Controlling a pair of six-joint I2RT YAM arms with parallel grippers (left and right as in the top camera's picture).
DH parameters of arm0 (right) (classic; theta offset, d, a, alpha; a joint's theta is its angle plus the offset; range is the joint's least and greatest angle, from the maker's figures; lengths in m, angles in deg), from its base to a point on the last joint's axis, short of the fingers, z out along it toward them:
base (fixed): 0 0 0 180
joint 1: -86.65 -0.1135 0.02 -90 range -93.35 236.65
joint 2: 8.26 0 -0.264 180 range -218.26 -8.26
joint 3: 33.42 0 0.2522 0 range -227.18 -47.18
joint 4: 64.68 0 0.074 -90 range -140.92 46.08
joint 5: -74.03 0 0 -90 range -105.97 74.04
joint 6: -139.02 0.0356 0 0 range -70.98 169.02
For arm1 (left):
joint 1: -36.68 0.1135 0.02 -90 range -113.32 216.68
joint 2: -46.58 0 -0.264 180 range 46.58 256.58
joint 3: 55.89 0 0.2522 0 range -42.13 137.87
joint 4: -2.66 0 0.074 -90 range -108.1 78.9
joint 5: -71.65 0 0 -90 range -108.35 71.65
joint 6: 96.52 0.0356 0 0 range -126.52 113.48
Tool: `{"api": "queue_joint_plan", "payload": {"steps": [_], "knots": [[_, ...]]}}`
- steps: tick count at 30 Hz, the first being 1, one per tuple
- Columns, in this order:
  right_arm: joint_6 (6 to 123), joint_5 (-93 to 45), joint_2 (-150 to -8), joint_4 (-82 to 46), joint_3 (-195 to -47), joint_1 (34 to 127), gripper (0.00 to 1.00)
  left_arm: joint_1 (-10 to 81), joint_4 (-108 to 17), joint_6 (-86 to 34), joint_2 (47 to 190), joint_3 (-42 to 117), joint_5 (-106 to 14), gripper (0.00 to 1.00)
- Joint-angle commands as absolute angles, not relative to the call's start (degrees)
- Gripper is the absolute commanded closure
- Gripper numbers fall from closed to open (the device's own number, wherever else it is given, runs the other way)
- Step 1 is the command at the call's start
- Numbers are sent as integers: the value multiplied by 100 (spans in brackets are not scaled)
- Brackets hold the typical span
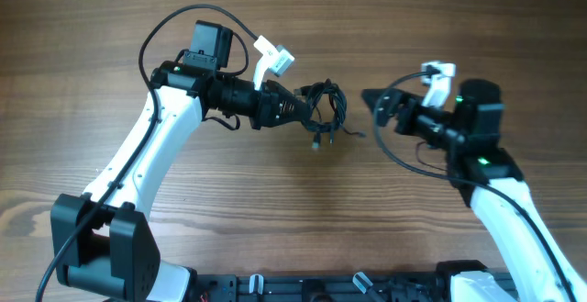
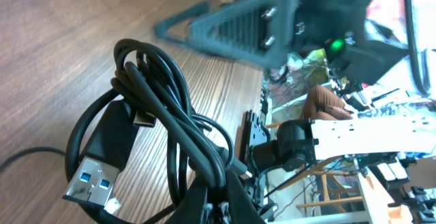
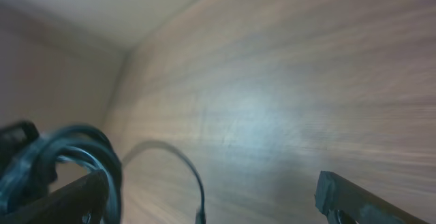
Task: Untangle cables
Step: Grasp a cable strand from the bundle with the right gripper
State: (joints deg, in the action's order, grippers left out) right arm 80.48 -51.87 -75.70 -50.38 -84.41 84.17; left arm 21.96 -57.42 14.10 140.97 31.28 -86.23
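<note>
The cables (image 1: 325,109) are a small dark bunch of thin black cords, lifted near the table's middle. My left gripper (image 1: 305,109) is shut on the bunch's left side. In the left wrist view the looped cables (image 2: 160,108) rise from the pinched fingertips (image 2: 204,195), and a silver USB plug (image 2: 92,178) hangs at the lower left. My right gripper (image 1: 376,106) stands open just right of the bunch, holding nothing. The blurred right wrist view shows the bunch (image 3: 65,149) by the left finger (image 3: 68,200), and one loose strand (image 3: 194,176) between the wide-apart fingers.
A thin strand (image 1: 352,134) trails from the bunch toward the right arm. The wooden table (image 1: 275,210) lies bare in front of both arms. Thicker black arm cables (image 1: 147,50) loop over the left arm and beside the right arm (image 1: 404,160).
</note>
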Motion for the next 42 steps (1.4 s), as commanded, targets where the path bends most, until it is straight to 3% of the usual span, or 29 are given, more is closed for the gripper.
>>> {"api": "queue_joint_plan", "payload": {"steps": [1, 8, 13, 18, 23, 33, 39, 42], "knots": [[7886, -5055, -6984, -4748, -8509, 8800, 2, 2163, -5814, 1375, 13915, 3169, -8487, 96], [7329, -5058, -6027, -3677, -8509, 9069, 27, 2131, -5808, 1427, 13915, 3169, -8286, 96], [6894, -5464, -5970, -3178, -8509, 9069, 34, 2002, -5849, 1919, 13917, 3169, -8253, 96], [5827, -7173, -6322, -3242, -8509, 9069, 34, 1757, -5961, 2485, 13917, 3169, -8256, 96], [5344, -7888, -6862, -3314, -8509, 9069, 34, 1696, -6050, 2483, 13917, 3169, -8494, 96], [5401, -9348, -8354, -4763, -8509, 9010, 38, 1621, -6201, 2671, 13917, 3169, -9204, 96], [5419, -10284, -8840, -5106, -8509, 8907, 49, 1422, -6219, 2669, 13917, 3169, -9123, 96], [5552, -10480, -8837, -5196, -8509, 8907, 65, 1324, -6219, 2669, 13917, 3169, -8955, 96]]}}
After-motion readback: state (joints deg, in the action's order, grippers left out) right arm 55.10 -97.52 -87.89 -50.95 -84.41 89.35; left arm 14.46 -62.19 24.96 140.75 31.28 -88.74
